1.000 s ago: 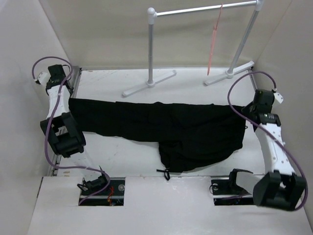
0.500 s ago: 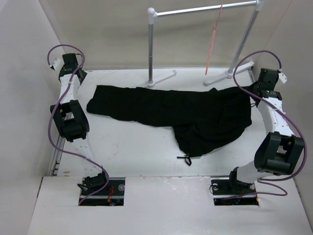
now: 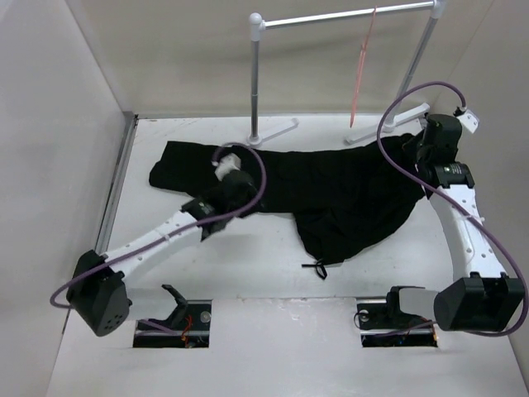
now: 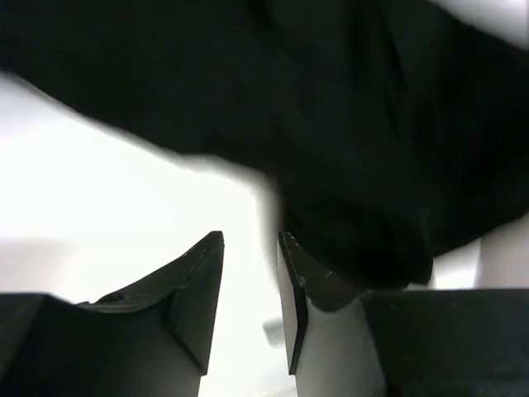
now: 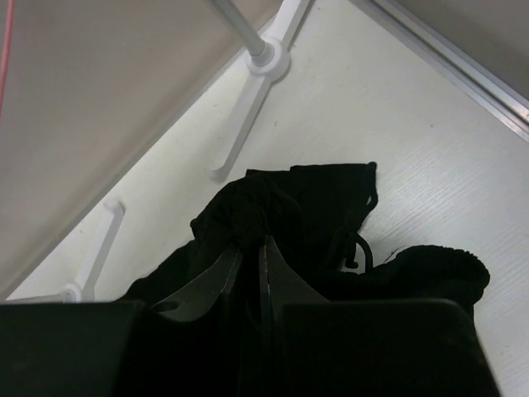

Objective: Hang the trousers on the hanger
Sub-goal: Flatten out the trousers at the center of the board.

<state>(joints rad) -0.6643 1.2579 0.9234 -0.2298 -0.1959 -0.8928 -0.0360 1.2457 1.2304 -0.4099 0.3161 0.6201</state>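
One pair of trousers [image 3: 331, 190] lies across the table's [image 3: 248, 265] far half; the right gripper [image 5: 250, 248] pinches its 3 o'clock end, likely for lifting toward the hanger [image 3: 360, 66] at 1 o'clock; the left gripper [image 4: 248, 241], narrowly parted and empty, hovers mid-garment

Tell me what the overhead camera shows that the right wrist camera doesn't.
Only overhead: the left arm reaching over the spread trousers, and the rail's top bar. Only the right wrist: the right claw pinched shut on a bunched fold of fabric. Both: the trousers, the rail's feet and the white table.
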